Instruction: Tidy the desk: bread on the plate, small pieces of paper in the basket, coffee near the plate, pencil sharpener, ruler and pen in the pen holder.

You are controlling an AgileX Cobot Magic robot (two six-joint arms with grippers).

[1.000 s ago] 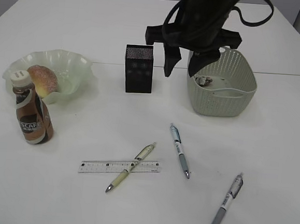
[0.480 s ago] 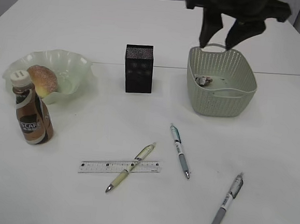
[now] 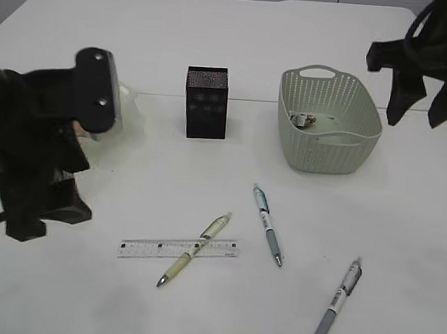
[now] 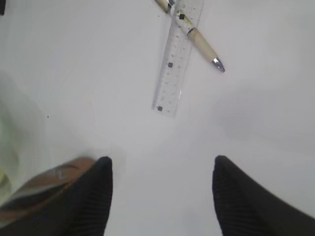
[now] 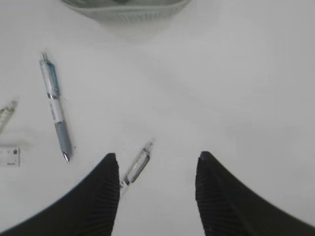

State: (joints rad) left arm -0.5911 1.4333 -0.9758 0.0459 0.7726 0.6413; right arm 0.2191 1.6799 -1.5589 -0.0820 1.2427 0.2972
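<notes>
Exterior view: white counter (image 3: 218, 43); black square mesh pen holder (image 3: 206, 102) upright at centre-back. At its 3 o'clock, pale sage-green perforated plastic basket (image 3: 328, 133) with a crumpled grey-white paper ball (image 3: 302, 120) inside. Toward 6 o'clock, clear plastic ruler (image 3: 178, 248) lies flat, a cream-yellow pen (image 3: 195, 249) crossing it; a blue-white pen (image 3: 268, 224) at its 3 o'clock; a grey pen (image 3: 337, 304) further toward 4 o'clock. Left arm blocks the 9 o'clock side. Right end effector (image 3: 417, 119) hangs spread at the basket's 2 o'clock, empty. Left wrist view: left end effector (image 4: 162, 167) spread, nothing between fingers; brown plastic coffee bottle (image 4: 47, 179) at 8 o'clock beside left finger; ruler at 12. Right wrist view: right fingers apart over bare counter, grey pen between them.
</notes>
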